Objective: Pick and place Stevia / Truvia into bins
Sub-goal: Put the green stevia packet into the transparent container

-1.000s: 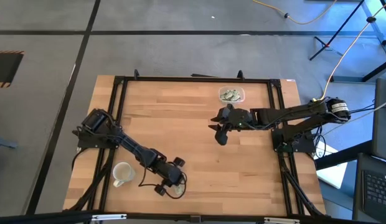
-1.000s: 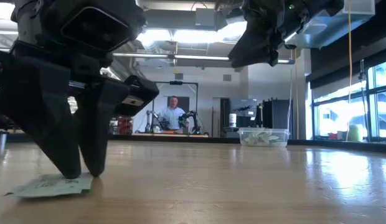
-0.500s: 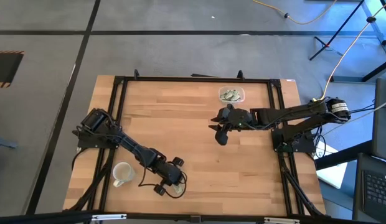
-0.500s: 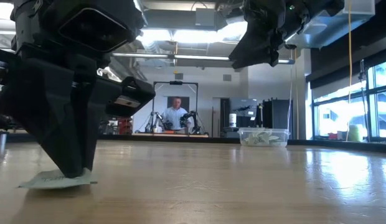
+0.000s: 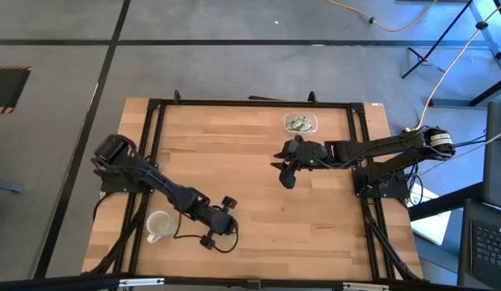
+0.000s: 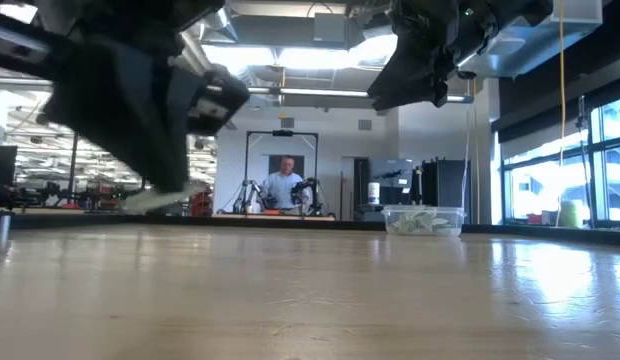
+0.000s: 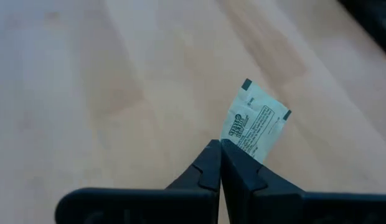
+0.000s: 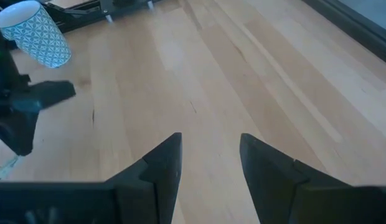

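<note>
Near the front of the table, our left gripper (image 7: 220, 163) pinches one Stevia packet (image 7: 255, 124), lifted up. We see the bin (image 5: 301, 123) far off right, beside our right gripper (image 8: 208, 162), partly open.

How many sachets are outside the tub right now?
1: the sachet pinched in the left gripper, lifted off the table. More lie in the tub, too small to count.
</note>
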